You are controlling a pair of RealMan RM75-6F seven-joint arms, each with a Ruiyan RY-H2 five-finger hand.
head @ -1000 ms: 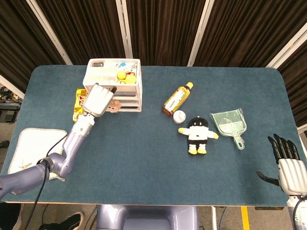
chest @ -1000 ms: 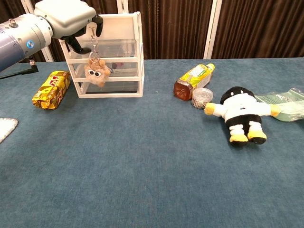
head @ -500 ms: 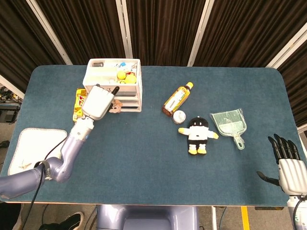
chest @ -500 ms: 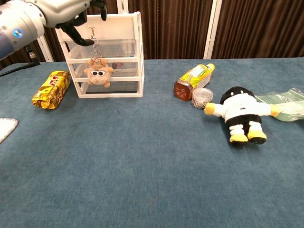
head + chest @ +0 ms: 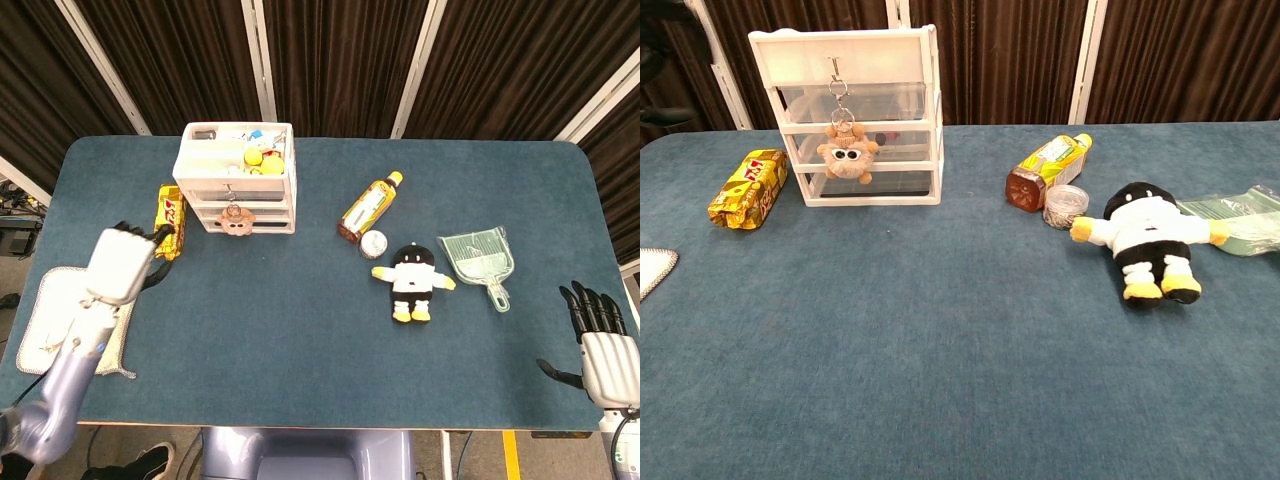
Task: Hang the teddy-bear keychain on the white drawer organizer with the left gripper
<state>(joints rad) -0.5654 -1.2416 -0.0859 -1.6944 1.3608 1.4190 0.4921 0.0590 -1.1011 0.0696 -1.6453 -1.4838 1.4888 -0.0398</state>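
Keychain status: small tan plush teddy-bear keychain with metal ring and clip point(image 5: 847, 152) hangs off the front of the white plastic three-drawer organizer point(image 5: 910, 110), clip caught near the top drawer, bear dangling against the lower drawer fronts, clear of the dark blue tabletop point(image 5: 940, 330). Looks hung to me. Handling guess: very light, soft body squashes and swings freely; the ring and chain are the stiff, thin, slippery parts. If it needs reseating, I'd pinch the metal ring, not the plush. My left hand point(image 5: 120, 263) holds nothing, fingers loosely curled but apart, near the yellow snack packet point(image 5: 170, 218). My right hand point(image 5: 600, 350) is idle at the table edge, fingers spread.
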